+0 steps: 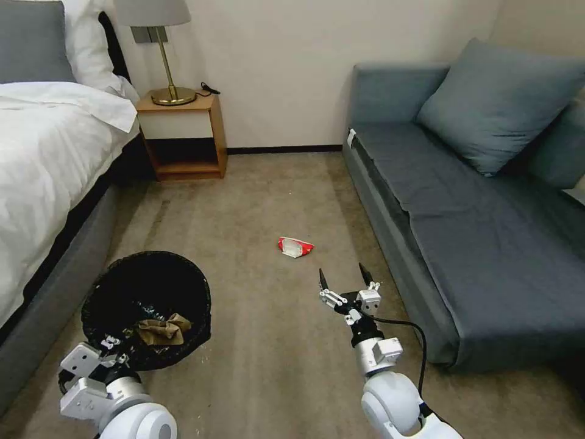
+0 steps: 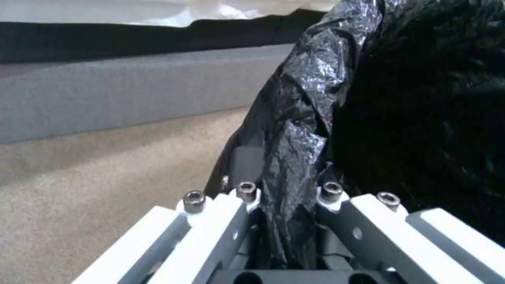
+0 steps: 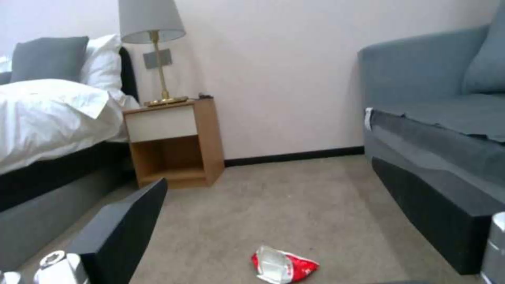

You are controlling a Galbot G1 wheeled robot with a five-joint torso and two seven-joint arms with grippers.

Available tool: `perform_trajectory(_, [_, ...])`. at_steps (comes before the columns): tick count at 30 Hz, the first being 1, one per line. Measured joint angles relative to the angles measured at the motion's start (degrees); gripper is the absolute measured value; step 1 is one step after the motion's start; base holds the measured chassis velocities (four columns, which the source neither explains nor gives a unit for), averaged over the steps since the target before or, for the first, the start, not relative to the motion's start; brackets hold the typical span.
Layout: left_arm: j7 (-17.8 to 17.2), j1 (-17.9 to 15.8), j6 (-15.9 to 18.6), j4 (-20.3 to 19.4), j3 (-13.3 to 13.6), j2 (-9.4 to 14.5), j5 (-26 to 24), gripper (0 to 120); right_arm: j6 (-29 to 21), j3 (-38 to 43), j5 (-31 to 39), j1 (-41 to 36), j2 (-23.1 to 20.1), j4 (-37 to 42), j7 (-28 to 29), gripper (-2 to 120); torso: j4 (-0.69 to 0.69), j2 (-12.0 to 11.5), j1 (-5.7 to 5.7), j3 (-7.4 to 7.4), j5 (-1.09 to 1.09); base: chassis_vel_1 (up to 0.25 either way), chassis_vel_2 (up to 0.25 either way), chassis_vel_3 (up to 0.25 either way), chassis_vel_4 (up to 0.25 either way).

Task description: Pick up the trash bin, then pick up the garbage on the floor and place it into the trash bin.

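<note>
Packet [image 1: 295,247], red and white, lies flat on the carpet [image 1: 256,201], ahead of the right gripper [image 1: 346,278] fingertips and a bit toward the robot's left, well apart from them, nothing between. Long axis runs roughly crosswise to the fingers' reach, so the open jaws would straddle its long length if they go straight in. Right gripper is clearly the nearer one; fingers spread wide, holding nothing, pointing forward and slightly up, arm stretched out low in front of the sofa [image 1: 463,244]. In the right wrist view the packet [image 3: 283,267] sits low on the floor just beyond the dark finger [image 3: 126,232]. Bin [image 1: 147,308] is at the left gripper [image 1: 106,353], by the bed [image 1: 49,183]; fingers clamped on the bag-lined rim [image 2: 289,165], bag pinched between them, one finger inside and one outside. Brown paper bag [image 1: 161,329] already lies in the bin. Left arm is tucked close, low on the robot's left. Likely step: right reach for the packet.
</note>
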Motion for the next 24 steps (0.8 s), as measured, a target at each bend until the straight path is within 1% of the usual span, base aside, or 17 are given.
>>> perform_trajectory(17, [-0.02, 0.26, 0.00, -0.79, -0.27, 0.11, -0.21, 0, -0.27, 0.28, 0.42, 1.22, -0.35, -0.08, -0.73, 100, 0.00, 0.00, 0.00, 0.00, 0.00, 0.000, 0.000, 0.000, 0.000])
perform_trajectory(24, [-0.05, 0.33, 0.00, -0.89, -0.29, 0.09, -0.26, 0, -0.35, 0.11, 0.37, 1.26, -0.28, -0.05, -0.81, 100, 0.00, 0.00, 0.00, 0.00, 0.00, -0.058, 0.067, 0.060, -0.062])
